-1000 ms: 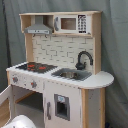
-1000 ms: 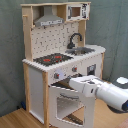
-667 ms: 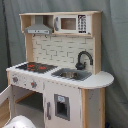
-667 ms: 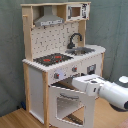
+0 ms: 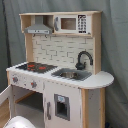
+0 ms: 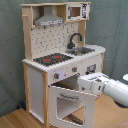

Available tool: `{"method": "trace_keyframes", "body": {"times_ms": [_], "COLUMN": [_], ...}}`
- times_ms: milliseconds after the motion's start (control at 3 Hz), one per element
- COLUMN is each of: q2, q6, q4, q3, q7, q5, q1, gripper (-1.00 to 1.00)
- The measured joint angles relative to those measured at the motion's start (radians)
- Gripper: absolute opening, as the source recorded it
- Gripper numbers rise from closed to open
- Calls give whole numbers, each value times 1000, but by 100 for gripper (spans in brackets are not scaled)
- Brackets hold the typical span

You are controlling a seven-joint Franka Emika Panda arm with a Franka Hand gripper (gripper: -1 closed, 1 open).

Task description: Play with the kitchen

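Observation:
The kitchen (image 5: 60,65) (image 6: 60,55) is a tall white and light-wood toy, seen in both exterior views. It has a black-red hob (image 5: 32,66) (image 6: 52,59), a grey sink (image 5: 71,75) (image 6: 82,50), a black faucet (image 5: 83,59) (image 6: 74,39), a hood (image 6: 48,21) and a microwave (image 5: 70,23). Its oven door (image 6: 70,106) hangs swung open toward the front. My white arm (image 6: 111,90) reaches in from the second exterior view's right. My gripper (image 6: 82,83) is at the oven opening's top edge, just below the knobs.
A grey curtain (image 6: 115,30) hangs behind the kitchen, which stands on a wooden floor (image 6: 20,120). The open door's edge (image 5: 4,96) and a white part of the arm (image 5: 20,123) fill the first exterior view's lower left corner.
The arm has shifted slightly to the right in the second exterior view, along the kitchen front. The oven door stays open in about the same place.

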Motion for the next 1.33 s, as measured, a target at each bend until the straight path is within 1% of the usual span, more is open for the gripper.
{"method": "trace_keyframes", "body": {"times_ms": [667,1000,1333], "q2": [0,0,-1], "q6": [71,123,170], "q4": [-168,-278,-370], "q3": [-19,-40,-66], "q7": [-2,-6,-17], "q5": [-39,-63,-83], "q1": [89,140,175], "gripper": [100,100,100]}}
